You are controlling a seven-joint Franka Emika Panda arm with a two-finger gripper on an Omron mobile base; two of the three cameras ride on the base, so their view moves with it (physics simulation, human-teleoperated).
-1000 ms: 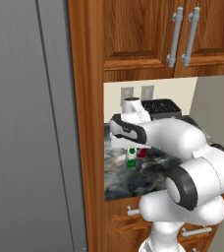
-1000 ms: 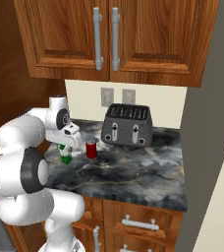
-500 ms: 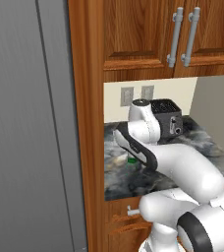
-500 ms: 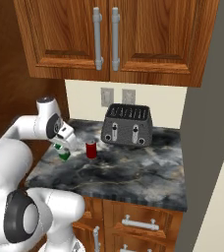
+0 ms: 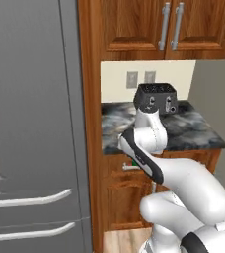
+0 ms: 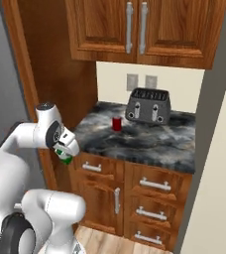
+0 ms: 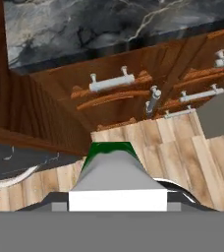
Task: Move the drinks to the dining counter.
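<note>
1 of 2 drinks in transit: end effector [image 6: 65, 155] closed on white-green carton [image 6: 64, 158], off the tabletop [image 6: 140, 141]. Red can [image 6: 117, 123] on it beside toaster [image 6: 148, 105]; none delivered.

Worktop [image 6: 149, 141] open mid-span; toaster [image 6: 147, 105] blocks rear, can [image 6: 117, 123] left.

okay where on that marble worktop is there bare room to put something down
The worktop is bare along its whole front edge and across its right half in front of the toaster. The back is crowded: the toaster sits against the wall, with the red can just left of it. A smaller free patch lies left of the can.
</note>
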